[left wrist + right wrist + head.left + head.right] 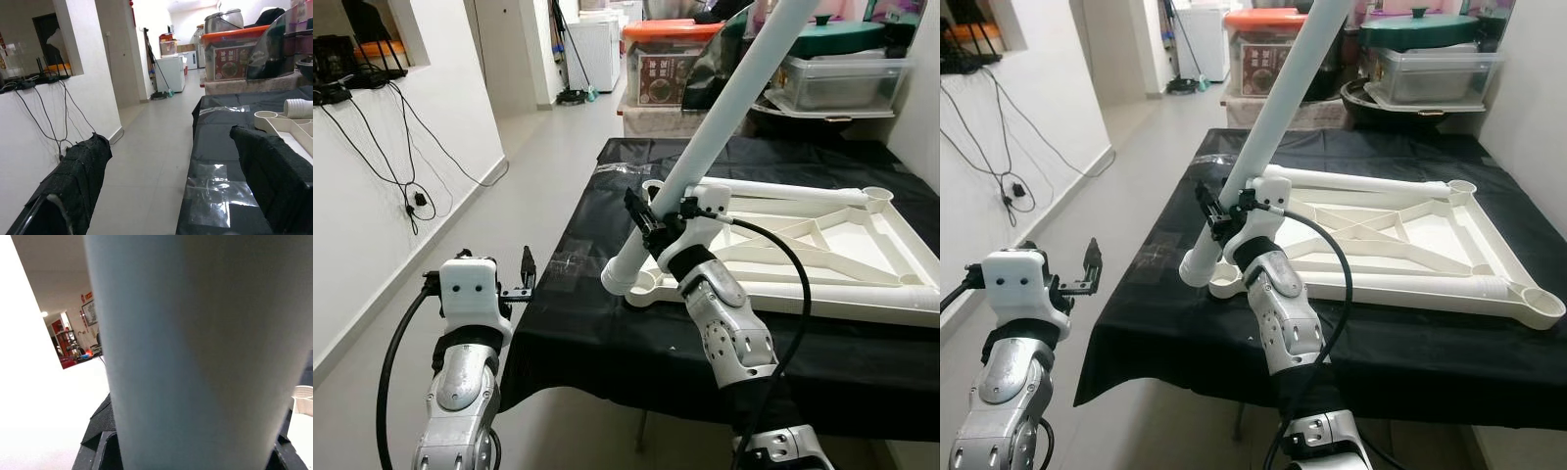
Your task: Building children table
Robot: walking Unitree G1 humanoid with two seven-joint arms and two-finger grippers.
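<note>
Leg, a long white tube, looks light and stiff but smooth, so it could slip or swing in a pinch grip; a hold low down near the lower end seems best for steering that end into a socket, though the long free length above would lever against the fingers. The right gripper holds it just there, fingers clamped on the tube near its lower end, with the tube leaning up and away over the table toward the far shelves. The lower end hangs just over the near left corner socket of the tabletop, which lies upside down on the black-covered table, ribs up, with open round sockets at its corners. Whether the end already touches the socket I cannot tell. The right arm reaches up from below the table edge, forearm raised steeply and wrist bent so the fingers cross the tube. In the right wrist view the tube sits between black pads. The left gripper hovers apart from the table's left edge, over the floor, fingers spread wide with nothing between them; its arm is raised, wrist level, pointing along the table's side.
</note>
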